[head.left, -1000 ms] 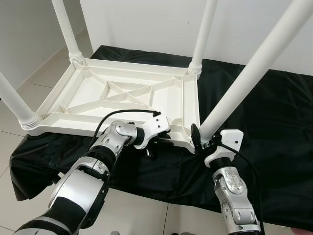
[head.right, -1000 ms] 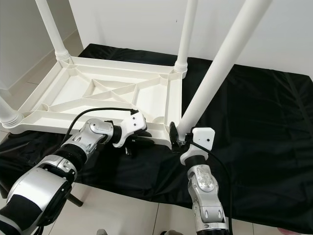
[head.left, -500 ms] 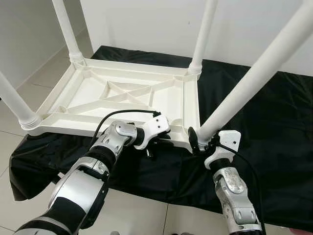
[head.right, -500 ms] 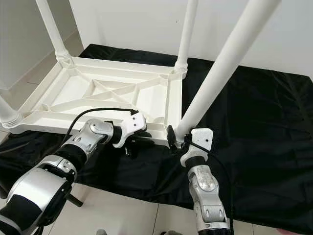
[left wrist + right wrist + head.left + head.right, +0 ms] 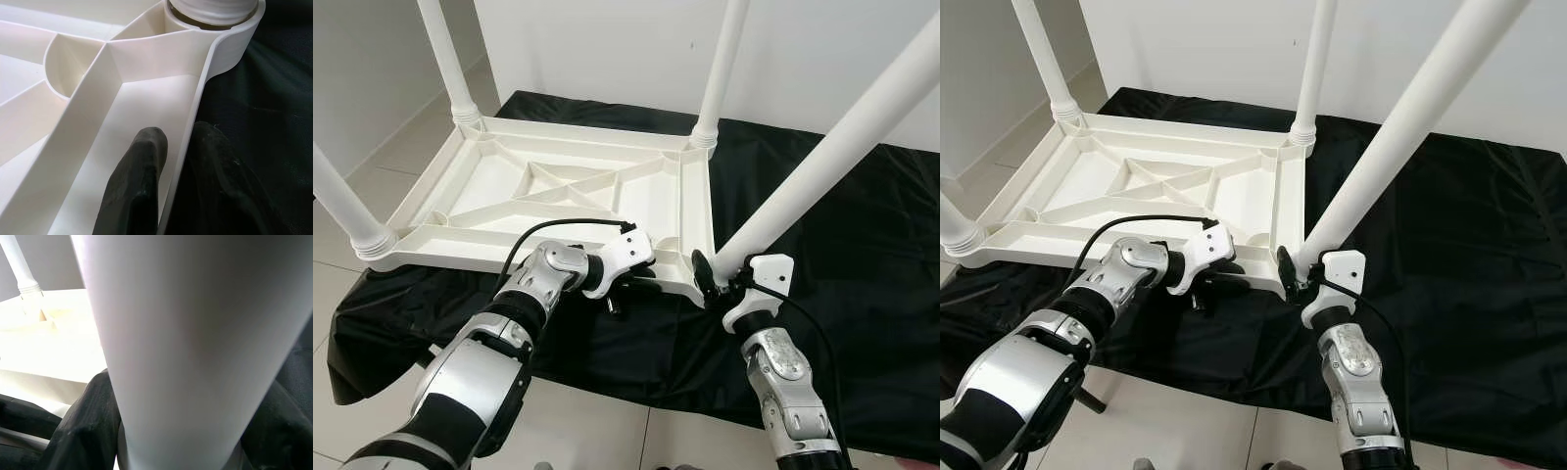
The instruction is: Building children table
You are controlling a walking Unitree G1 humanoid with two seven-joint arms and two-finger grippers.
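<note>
A bare room in a home — plain white walls [image 5: 607, 49], pale tiled floor [image 5: 372, 166] with a white skirting board, and a black cloth [image 5: 862, 225] spread over a table.

The two head eyes look forward and down from above both arms, sharing the upturned table top [image 5: 558, 191] on the black cloth [image 5: 862, 245]. Each wrist camera sits very close — the left along its fingers [image 5: 134, 191] at the rim, the right against the leg [image 5: 195, 342].

white tabletop [image 5: 558, 186], white legs [image 5: 822, 162], black cloth [image 5: 862, 245], pale floor tiles [image 5: 372, 411]
</note>
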